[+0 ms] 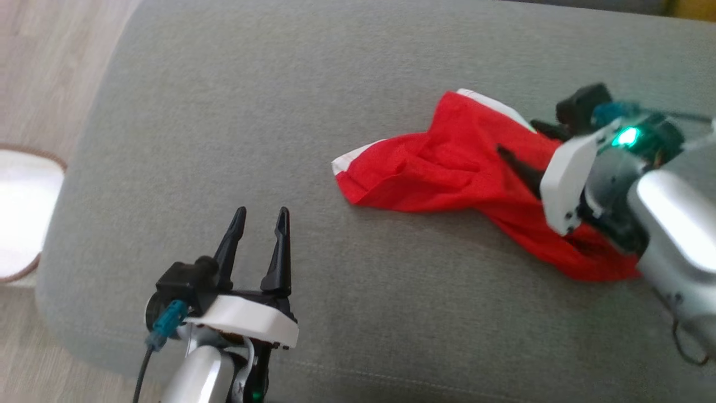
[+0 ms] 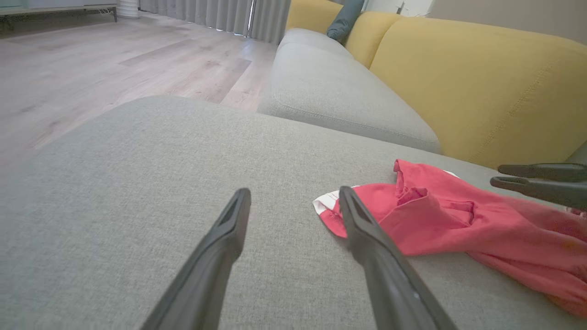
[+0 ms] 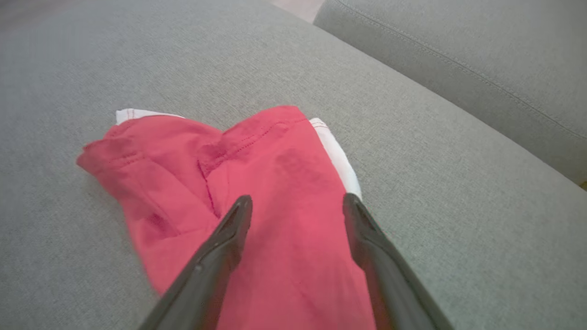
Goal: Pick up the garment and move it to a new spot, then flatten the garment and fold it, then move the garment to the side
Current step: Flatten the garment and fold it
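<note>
Red garment (image 1: 436, 168) lies crumpled on the grey sofa cushion (image 1: 279, 112), over to the right. The right end effector (image 3: 297, 201) hangs open over it, the left end effector (image 1: 262, 212) is open too, near-left. Grab only one layer and it'll probably bunch, not flatten.

The garment (image 1: 447, 168) is soft matte red cloth with white trim, sofa cushion (image 1: 279, 84) is coarse grey weave, floor (image 2: 91, 59) pale wood, left gripper (image 1: 262, 215) matte dark plastic.

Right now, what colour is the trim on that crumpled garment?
White trim on the crumpled red cloth garment, clearest in the right wrist view.
</note>
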### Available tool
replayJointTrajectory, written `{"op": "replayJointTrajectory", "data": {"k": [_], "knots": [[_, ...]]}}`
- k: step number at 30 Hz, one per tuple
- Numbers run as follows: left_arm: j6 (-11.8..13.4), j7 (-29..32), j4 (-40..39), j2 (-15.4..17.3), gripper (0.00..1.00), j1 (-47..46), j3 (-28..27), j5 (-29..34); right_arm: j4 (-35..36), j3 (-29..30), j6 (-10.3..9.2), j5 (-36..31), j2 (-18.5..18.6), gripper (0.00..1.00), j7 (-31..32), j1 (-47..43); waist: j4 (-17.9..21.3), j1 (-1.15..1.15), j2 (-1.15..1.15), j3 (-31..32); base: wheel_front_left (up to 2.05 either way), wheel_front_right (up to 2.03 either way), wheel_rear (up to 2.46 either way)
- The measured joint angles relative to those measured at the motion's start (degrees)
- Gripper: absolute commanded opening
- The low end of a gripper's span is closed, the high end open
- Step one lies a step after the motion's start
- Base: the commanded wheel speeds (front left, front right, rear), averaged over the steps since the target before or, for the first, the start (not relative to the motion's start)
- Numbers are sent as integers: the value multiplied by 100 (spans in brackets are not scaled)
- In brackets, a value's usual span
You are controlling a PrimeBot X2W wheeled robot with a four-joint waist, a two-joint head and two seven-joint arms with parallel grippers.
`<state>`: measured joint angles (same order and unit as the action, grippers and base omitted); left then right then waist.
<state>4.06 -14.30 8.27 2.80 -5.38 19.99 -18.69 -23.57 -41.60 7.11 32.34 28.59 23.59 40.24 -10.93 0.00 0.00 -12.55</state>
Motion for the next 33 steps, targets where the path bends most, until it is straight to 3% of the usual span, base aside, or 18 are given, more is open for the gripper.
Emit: {"op": "replayJointTrajectory", "data": {"k": [14,15,16,19,26,33], "knots": [[100,0,-47,-3,100,-125,205,-215,-1000,-701,0,1071,181,100,1039,717,-656,0,0,-311,0,0,0],[104,0,-51,-3,100,-125,209,-222,-992,-775,0,1152,190,90,1049,740,-670,0,0,-312,0,0,0],[107,0,-56,-3,100,-125,209,-223,-971,-832,0,1228,197,46,1057,754,-673,0,0,-308,0,0,0],[147,0,-69,-2,100,-125,201,-223,-866,-999,0,1299,249,0,857,785,-640,0,0,-298,0,0,0],[145,0,-70,-3,100,-124,146,-208,-252,-1321,0,1176,275,0,-34,973,-407,0,0,-245,0,0,0],[142,0,-70,-3,100,-116,103,-141,412,-1707,0,1121,285,0,-301,812,-151,0,0,-168,0,0,0]]}}
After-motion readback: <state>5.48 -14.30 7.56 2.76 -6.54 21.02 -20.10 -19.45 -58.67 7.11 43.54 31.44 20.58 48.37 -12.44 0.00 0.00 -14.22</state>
